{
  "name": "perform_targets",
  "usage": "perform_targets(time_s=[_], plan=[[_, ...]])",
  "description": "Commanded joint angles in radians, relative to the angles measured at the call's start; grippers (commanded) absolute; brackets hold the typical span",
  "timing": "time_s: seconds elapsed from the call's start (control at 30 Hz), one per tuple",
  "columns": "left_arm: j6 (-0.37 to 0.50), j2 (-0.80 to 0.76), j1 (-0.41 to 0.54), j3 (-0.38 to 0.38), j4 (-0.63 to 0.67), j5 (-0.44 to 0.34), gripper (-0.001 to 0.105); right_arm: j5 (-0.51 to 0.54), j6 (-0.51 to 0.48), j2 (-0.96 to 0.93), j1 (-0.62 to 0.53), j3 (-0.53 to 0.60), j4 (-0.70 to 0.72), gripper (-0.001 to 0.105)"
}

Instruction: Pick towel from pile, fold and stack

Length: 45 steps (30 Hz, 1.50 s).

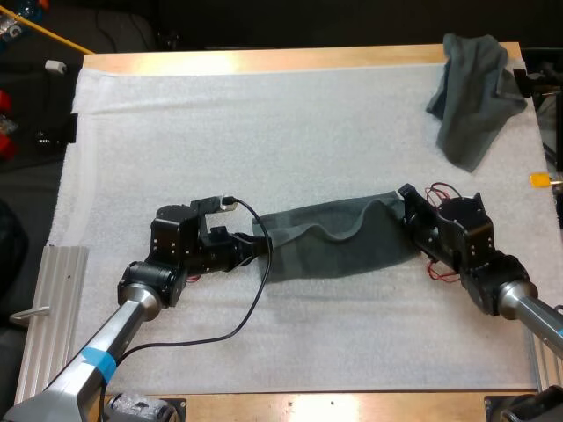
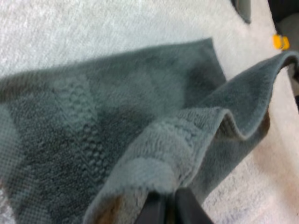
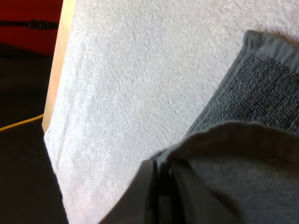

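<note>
Be careful: your left gripper (image 1: 256, 247) is pinched tight on one end of the towel (image 1: 339, 239), and your right gripper (image 1: 407, 200) is pinched on the other end. The towel sags between them, in the middle of the mat (image 1: 264, 114). If you pull too hard, an edge could slip out and the fold would go crooked.

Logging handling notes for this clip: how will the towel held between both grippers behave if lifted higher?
Likely floppy: the towel sags and ripples between the left gripper and right gripper, so its middle should droop. Probably not slippery: its looped pile looks grippy. Seemingly light: a pinch at each end holds its edge up.
</note>
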Motion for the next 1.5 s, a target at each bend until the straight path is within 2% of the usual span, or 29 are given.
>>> perform_targets(time_s=[0.0, 0.03, 0.1, 0.17, 0.23, 0.27, 0.3, 0.4, 0.63, 0.73, 1.03, 1.33, 1.47], plan=[[0.001, -0.003, 0.001, 0.0, -0.019, -0.002, 0.0, 0.006, -0.015, -0.003, -0.001, -0.005, -0.008, 0.02], [0.001, -0.003, 0.001, 0.0, -0.02, -0.002, 0.0, 0.008, -0.015, -0.003, -0.001, -0.005, -0.008, 0.027], [0.001, -0.003, 0.001, 0.0, -0.019, -0.002, 0.002, 0.019, -0.018, -0.003, -0.001, -0.005, -0.018, 0.052], [0.001, -0.003, 0.001, 0.0, -0.019, -0.002, 0.01, 0.02, -0.04, -0.003, -0.001, -0.005, -0.039, 0.065], [0.001, -0.003, 0.001, 0.0, -0.028, -0.002, 0.022, 0.015, -0.079, -0.006, -0.001, -0.005, -0.066, 0.066], [0.001, -0.003, 0.001, 0.0, -0.036, -0.002, 0.032, 0.013, -0.109, -0.01, -0.001, -0.005, -0.085, 0.065], [0.001, -0.003, 0.001, 0.0, -0.053, 0.014, 0.043, 0.012, -0.142, -0.018, -0.001, -0.005, -0.096, 0.064], [-0.019, -0.003, 0.001, 0.0, -0.108, 0.102, 0.06, 0.001, -0.209, -0.055, -0.001, -0.005, -0.096, 0.064], [-0.046, -0.009, 0.001, -0.003, -0.122, 0.22, 0.061, -0.009, -0.35, -0.178, -0.001, -0.005, 0.007, 0.064], [-0.046, -0.036, 0.001, -0.003, -0.093, 0.221, 0.061, -0.009, -0.409, -0.245, -0.001, -0.01, 0.113, 0.064], [-0.046, -0.272, 0.001, -0.003, 0.059, 0.1, 0.06, -0.001, -0.642, -0.367, -0.001, -0.124, 0.532, 0.064], [-0.052, -0.556, 0.001, -0.003, 0.323, 0.004, 0.06, -0.001, -0.817, -0.378, -0.001, -0.325, 0.878, 0.064], [-0.06, -0.676, 0.001, -0.005, 0.453, -0.053, 0.06, 0.049, -0.903, -0.38, -0.001, -0.43, 1.036, 0.064]])
